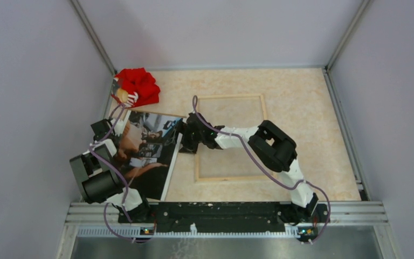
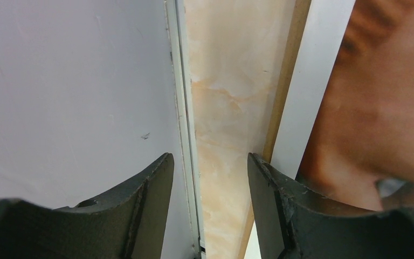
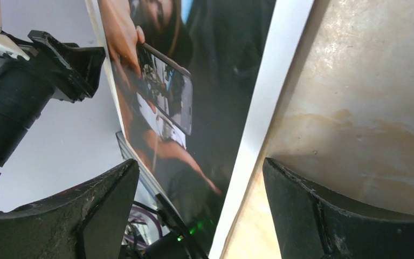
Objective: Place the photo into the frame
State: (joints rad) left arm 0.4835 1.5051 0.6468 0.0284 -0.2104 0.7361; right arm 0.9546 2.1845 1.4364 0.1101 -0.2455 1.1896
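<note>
The photo (image 1: 145, 156) lies face up at the left of the table, dark figures inside a white border. It seems to rest on a brown backing board (image 1: 160, 114) whose edge shows at the far side. The frame (image 1: 229, 97) lies flat in the middle, wood side up, with nothing inside it. My left gripper (image 1: 105, 129) is open at the photo's left edge; in the left wrist view (image 2: 207, 162) its right finger sits over the white border (image 2: 315, 81). My right gripper (image 1: 186, 141) is open, and in the right wrist view (image 3: 200, 167) it straddles the photo's right border (image 3: 264, 108).
A red cloth toy (image 1: 139, 85) sits at the back left corner. The left wall and its metal rail (image 2: 180, 108) run close beside my left gripper. The right arm (image 1: 272, 145) crosses over the frame's right half. The left arm (image 3: 21, 97) shows in the right wrist view.
</note>
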